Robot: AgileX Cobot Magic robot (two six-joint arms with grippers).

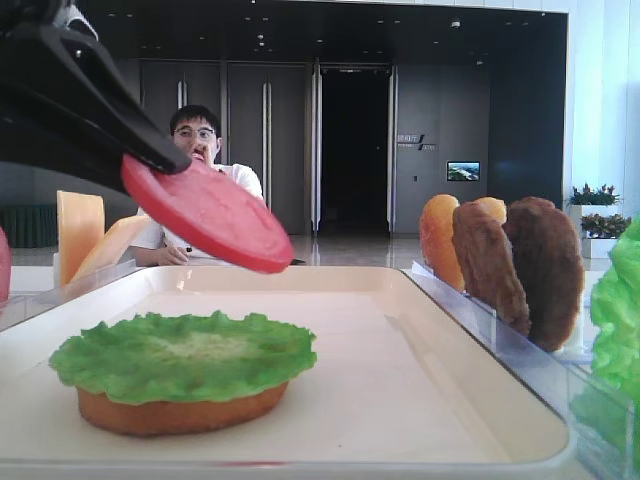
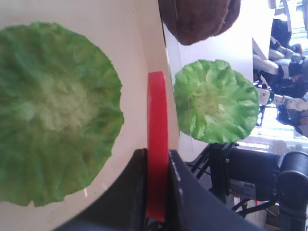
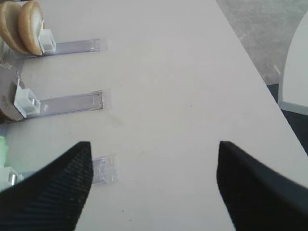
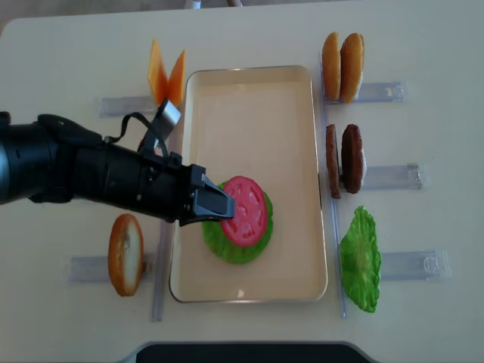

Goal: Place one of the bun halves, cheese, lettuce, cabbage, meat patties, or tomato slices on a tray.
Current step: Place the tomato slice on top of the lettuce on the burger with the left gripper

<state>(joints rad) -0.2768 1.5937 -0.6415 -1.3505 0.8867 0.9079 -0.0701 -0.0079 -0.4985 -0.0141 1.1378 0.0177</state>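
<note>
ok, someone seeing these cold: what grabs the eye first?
The red tomato slice, pinched at its edge by the left gripper, hangs tilted above the lettuce. That lettuce sits on a bun half at the near end of the cream tray. To the tray's right, meat patties stand on edge in a clear rack.

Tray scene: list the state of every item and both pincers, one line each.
tomato slice: held tilted above the lettuce, clear of it.
left pincer: shut on the tomato slice's edge.
right pincer: open, holding nothing.
lettuce: flat on a bun half.
bun half: lying on the tray.
tray: far end bare.
meat patties: upright in their rack.
</note>
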